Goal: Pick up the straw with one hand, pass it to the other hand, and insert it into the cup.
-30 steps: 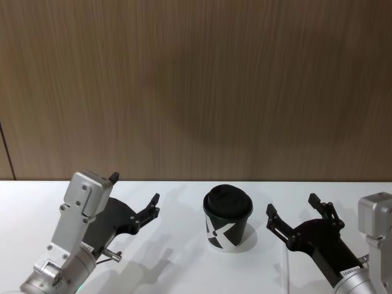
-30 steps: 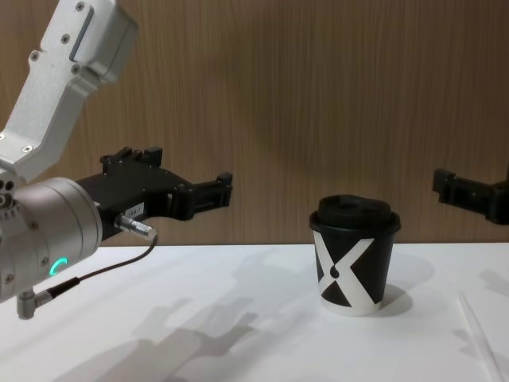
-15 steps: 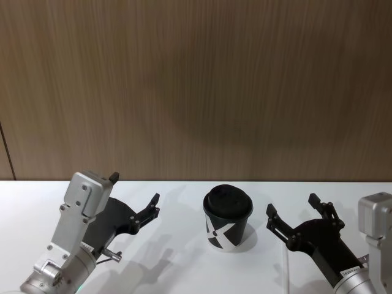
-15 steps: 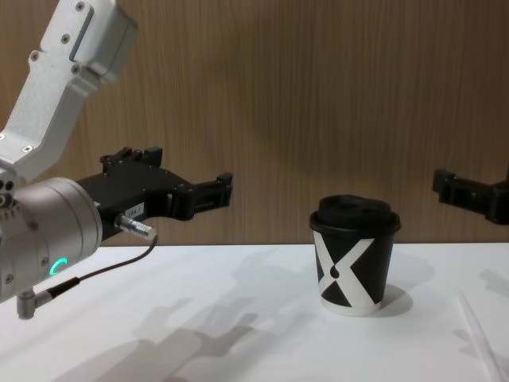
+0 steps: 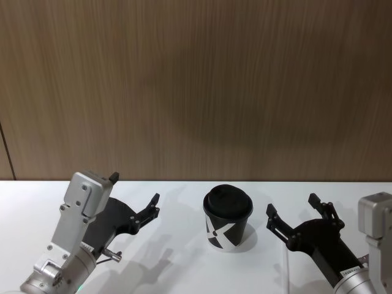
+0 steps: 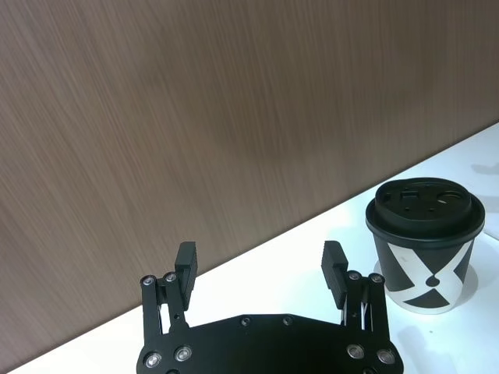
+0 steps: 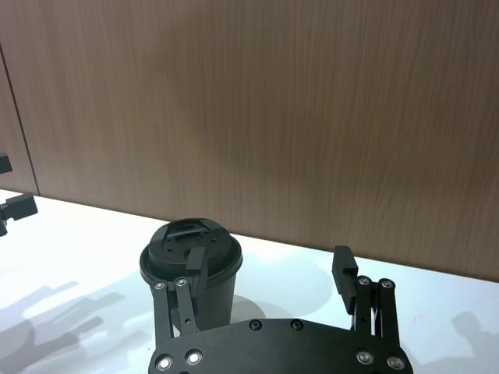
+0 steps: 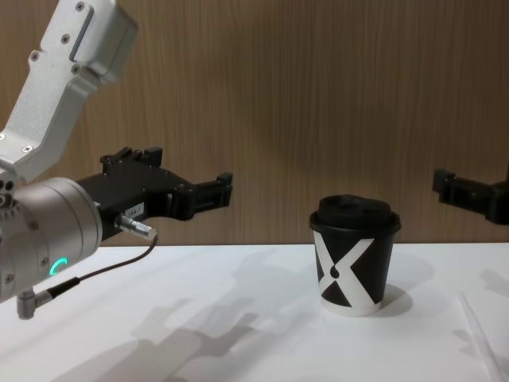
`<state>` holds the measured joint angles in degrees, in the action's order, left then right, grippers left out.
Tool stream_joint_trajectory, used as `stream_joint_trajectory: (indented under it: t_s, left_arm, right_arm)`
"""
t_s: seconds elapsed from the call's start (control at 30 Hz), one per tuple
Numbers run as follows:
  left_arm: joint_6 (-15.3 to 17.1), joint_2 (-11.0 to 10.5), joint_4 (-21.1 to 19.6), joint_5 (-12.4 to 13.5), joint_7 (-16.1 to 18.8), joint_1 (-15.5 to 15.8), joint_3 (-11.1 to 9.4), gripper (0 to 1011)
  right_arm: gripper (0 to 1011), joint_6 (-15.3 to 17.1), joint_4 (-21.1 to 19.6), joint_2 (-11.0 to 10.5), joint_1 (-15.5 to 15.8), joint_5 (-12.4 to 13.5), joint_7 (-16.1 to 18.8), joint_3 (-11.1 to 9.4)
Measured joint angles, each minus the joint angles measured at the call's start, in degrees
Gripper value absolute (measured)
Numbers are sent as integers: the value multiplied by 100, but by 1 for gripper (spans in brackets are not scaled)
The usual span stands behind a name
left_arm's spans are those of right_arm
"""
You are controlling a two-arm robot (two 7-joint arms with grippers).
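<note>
Opening stance for the straw hand-over. A wood-panelled wall (image 5: 196, 86) closes the scene behind a white tabletop (image 8: 238, 318). The left arm reaches forward from the robot's left, and its left pincer (image 5: 134, 187) hangs above the tabletop, well apart from the cup, jaws spread wide with nothing between them. The right pincer (image 5: 292, 206) is held in mirror fashion just beside the cup on the robot's right, likewise released and empty.

The cup (image 5: 227, 219) stands upright between the two pincers, with its domed lid on and its white X mark facing the robot. The straw (image 8: 475, 330) lies flat on the tabletop to the right of the cup, near the robot's edge. It is apart from the cup and below the right pincer, which does not touch it.

Across the preceding second no element has shifted: arms, cup and straw occupy the same positions. The task therefore appears not yet begun. The pick-up remains the step in hand, and the right pincer, being nearest the straw, seems the likelier to descend on it first.
</note>
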<state>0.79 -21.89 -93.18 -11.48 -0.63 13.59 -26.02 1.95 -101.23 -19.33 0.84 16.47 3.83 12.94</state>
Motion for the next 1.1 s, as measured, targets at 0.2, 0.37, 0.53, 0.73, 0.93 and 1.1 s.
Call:
stream_joint_trajectory:
  t_s: [0.2, 0.37, 0.53, 0.73, 0.93, 1.1]
  left_arm:
    - [0, 0, 0, 0, 0, 0, 0, 1003]
    - [0, 0, 0, 0, 0, 0, 0, 1003]
    - [0, 0, 0, 0, 0, 0, 0, 1003]
    - [0, 0, 0, 0, 0, 0, 0, 1003]
    - [0, 0, 0, 0, 0, 0, 0, 1003]
    - [0, 0, 0, 0, 0, 0, 0, 1002]
  right_arm:
    - [1001, 2, -3, 1, 5, 0, 0, -1]
    - [1001, 70, -58, -19, 47, 6, 16, -15]
    - [1001, 273, -216, -103, 178, 59, 79, -64]
    - [1001, 527, -445, -248, 403, 151, 187, -157]
    - [1001, 670, -598, -380, 573, 219, 323, -224]
    - [1001, 699, -664, -525, 688, 238, 519, -243]
